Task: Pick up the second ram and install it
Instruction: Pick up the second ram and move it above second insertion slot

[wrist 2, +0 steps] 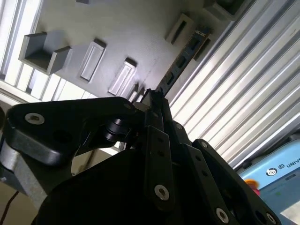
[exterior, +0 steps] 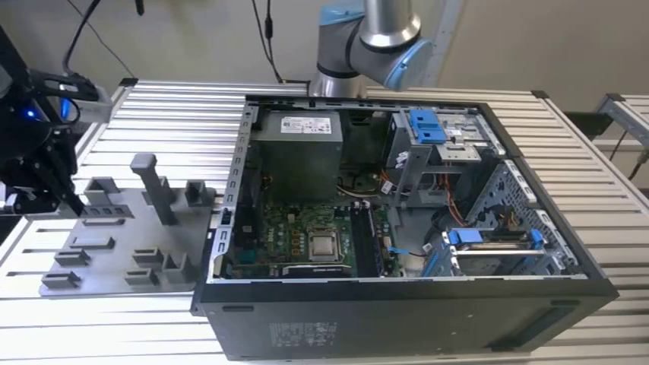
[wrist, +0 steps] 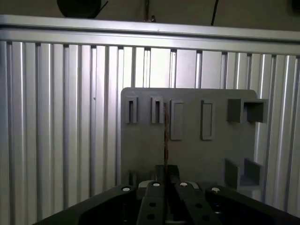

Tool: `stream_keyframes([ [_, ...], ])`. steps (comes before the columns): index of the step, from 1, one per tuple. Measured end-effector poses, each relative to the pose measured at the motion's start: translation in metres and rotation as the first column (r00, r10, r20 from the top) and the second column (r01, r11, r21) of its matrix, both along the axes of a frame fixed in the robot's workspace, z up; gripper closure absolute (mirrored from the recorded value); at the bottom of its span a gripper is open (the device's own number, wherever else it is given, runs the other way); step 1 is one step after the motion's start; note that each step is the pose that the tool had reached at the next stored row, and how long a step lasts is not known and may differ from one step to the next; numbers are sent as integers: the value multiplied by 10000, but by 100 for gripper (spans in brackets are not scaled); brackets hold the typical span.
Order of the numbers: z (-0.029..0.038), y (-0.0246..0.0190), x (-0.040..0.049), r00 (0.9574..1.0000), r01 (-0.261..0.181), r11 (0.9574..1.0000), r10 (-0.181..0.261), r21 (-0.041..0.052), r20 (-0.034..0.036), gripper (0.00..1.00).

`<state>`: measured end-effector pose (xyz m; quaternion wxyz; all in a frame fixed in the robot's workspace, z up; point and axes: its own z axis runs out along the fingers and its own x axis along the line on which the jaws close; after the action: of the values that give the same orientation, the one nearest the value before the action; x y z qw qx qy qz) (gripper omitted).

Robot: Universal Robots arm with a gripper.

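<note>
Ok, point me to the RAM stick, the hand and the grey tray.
RAM stick [wrist 2: 182,59], second wrist view, middle of its chip face.
hand [wrist 2: 152,95], second wrist view, between the fingertips gripping the stick.
grey tray [wrist: 197,157], first wrist view, bare flat face.

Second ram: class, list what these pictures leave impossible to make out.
The second ram is edge-on in the first wrist view; its faces are hidden.
In the second wrist view the gripper covers its near end.
In the exterior view the motherboard slots are too small to tell filled from empty.
</note>
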<state>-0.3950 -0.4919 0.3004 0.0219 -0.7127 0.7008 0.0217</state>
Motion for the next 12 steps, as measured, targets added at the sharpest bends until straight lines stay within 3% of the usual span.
stream_keyframes([
  [12,118,0,0,10000,0,10000,0,0,-1,86],
])
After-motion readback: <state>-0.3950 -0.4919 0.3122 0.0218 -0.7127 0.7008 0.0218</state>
